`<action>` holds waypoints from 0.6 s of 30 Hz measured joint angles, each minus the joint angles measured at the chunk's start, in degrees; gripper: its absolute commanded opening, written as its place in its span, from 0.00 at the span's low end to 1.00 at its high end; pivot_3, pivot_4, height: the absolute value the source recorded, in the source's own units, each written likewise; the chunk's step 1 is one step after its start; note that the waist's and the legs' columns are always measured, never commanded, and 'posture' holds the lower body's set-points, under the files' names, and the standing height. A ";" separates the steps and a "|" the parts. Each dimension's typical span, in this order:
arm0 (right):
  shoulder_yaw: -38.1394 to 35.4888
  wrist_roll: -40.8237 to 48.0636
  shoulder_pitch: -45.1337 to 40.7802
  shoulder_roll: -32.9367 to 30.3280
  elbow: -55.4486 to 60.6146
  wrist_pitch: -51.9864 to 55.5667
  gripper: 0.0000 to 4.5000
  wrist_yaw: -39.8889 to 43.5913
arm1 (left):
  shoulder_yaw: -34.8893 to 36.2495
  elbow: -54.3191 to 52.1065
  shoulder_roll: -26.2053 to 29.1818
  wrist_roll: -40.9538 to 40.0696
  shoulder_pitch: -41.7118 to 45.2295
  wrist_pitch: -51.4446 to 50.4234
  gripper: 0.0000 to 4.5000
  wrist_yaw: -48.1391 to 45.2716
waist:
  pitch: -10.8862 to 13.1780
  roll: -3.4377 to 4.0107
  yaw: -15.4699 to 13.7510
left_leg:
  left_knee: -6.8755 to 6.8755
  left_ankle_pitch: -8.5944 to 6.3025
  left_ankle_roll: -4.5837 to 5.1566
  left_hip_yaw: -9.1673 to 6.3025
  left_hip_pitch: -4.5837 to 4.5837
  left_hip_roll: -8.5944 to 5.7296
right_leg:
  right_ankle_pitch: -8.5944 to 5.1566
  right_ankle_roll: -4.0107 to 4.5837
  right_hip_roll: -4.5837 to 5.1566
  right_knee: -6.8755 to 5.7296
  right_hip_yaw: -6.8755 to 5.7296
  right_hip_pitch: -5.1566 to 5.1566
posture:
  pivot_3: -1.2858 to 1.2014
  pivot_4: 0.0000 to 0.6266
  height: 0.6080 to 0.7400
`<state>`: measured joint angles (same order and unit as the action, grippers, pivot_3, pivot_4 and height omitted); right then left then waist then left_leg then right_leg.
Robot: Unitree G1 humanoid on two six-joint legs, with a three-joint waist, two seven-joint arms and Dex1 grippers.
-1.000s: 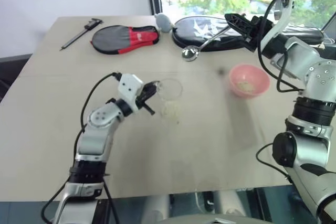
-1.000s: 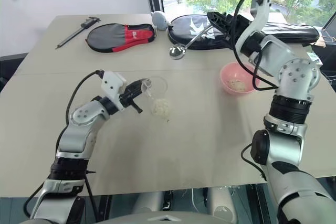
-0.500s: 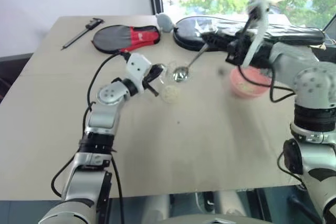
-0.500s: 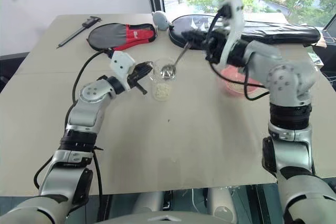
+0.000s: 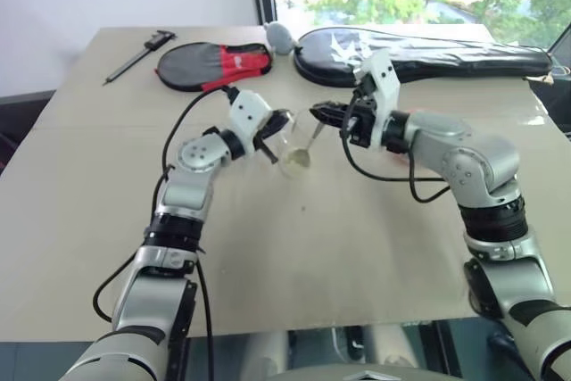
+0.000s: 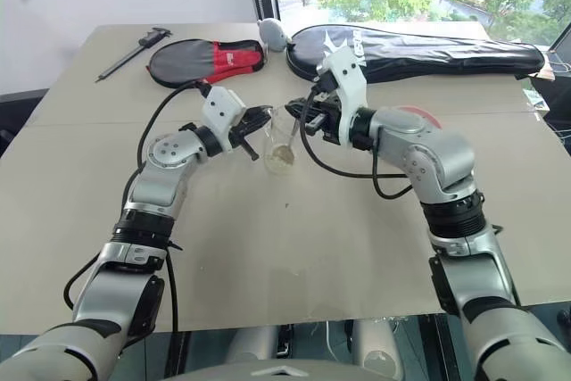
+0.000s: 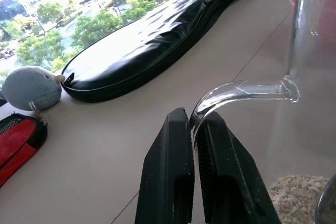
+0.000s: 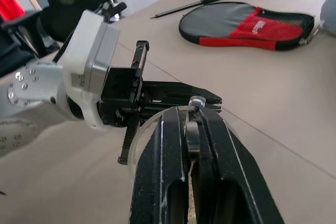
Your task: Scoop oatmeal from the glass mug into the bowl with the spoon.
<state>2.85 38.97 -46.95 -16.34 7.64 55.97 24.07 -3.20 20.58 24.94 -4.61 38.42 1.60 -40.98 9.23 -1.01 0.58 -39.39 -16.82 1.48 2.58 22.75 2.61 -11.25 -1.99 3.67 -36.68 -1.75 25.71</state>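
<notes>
Centre frame, the left claw (image 5: 278, 128) pinches the clear glass mug (image 5: 293, 144) by its handle; the right claw (image 5: 323, 113), clamped on the slim silver spoon (image 5: 306, 149), dips into pale oatmeal (image 6: 282, 157). Next: lift level toward the pink bowl (image 6: 417, 113).

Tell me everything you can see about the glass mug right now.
The glass mug is small, clear and colourless, held upright above the table, with oatmeal at its bottom. The left gripper is shut on its curved side handle. The spoon, held by the right gripper, reaches down inside it.
</notes>
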 measured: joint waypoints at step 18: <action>-31.48 13.45 -7.91 6.43 -8.96 25.41 0.00 -24.23 | 0.18 5.21 -6.97 1.57 0.64 6.01 0.02 5.91 | 0.00 0.00 0.04 | 0.00 -0.12 0.21 -0.01 0.01 -0.01 | 0.00 0.00 0.01 -0.04 0.01 0.00 | 0.52 0.24 1.00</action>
<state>-28.63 52.42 -54.86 -9.91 -1.32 81.37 -0.16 -3.03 25.80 17.97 -3.04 39.06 7.60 -35.06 9.23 -1.01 0.62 -39.39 -16.94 1.69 2.57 22.76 2.60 -11.25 -1.99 3.69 -36.72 -1.74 25.71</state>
